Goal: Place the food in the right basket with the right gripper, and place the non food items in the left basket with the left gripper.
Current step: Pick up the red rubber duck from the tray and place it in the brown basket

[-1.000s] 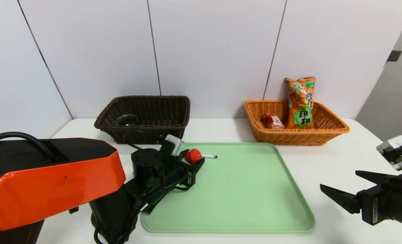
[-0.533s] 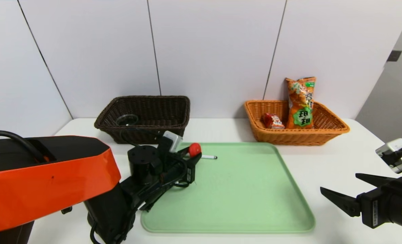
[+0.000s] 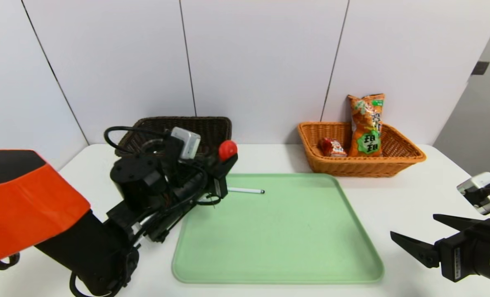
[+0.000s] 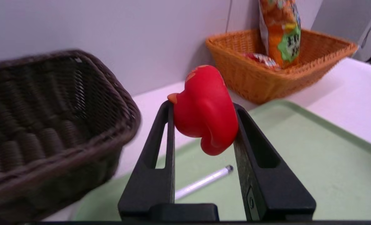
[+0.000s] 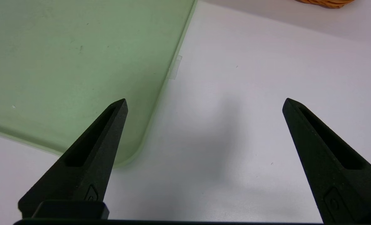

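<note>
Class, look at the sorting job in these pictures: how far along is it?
Done: the snack bag and drink carton sit in the orange basket. In hand: the left gripper grips the red duck, lifted beside the dark basket. Left: the pen lies on the green tray. The right gripper is open beside the tray.

A red duck (image 4: 204, 109) with an orange beak. Dark brown woven basket (image 3: 211, 126); orange-tan woven basket (image 3: 364, 167). Orange snack bag (image 3: 366, 123) with a green label. Red carton (image 3: 332, 147). White pen (image 3: 245, 190), black tip. Pale green tray (image 3: 278, 239). White desk (image 3: 393, 206). Black hands: left (image 4: 204, 103), right (image 5: 204, 103).
</note>
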Controlling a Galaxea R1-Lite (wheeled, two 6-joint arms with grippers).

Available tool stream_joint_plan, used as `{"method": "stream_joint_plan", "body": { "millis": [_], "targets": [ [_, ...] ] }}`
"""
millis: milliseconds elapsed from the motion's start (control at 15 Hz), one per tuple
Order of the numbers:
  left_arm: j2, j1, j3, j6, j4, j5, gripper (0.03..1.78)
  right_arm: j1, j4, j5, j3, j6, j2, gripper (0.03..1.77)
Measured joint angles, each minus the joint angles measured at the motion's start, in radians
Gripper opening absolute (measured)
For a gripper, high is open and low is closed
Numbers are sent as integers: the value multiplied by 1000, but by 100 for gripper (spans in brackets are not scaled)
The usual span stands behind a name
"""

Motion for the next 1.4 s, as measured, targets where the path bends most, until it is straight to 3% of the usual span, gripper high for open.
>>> {"method": "stream_joint_plan", "body": {
  "millis": [133,267,600,867,1133,1267,1400],
  "targets": [
    [-44,79,-30,-1,6,-19,55,2,0,0,0,0,-1,171],
    [-85,165,-77,-3,96,-75,55,3,-4,0,0,0,-2,171],
    [-126,342,-303,8,471,-211,55,3,-28,0,-4,3,-3,171],
    [-108,397,-450,100,828,-293,54,3,-52,0,-6,3,-3,171],
    [-75,420,-625,273,1207,-309,54,4,-98,-1,-7,10,-6,171],
    [-37,430,-683,325,1291,-304,54,4,-109,-1,-19,12,-4,171],
    [0,436,-710,329,1294,-294,54,4,-110,0,-33,12,0,171]
  ]
}}
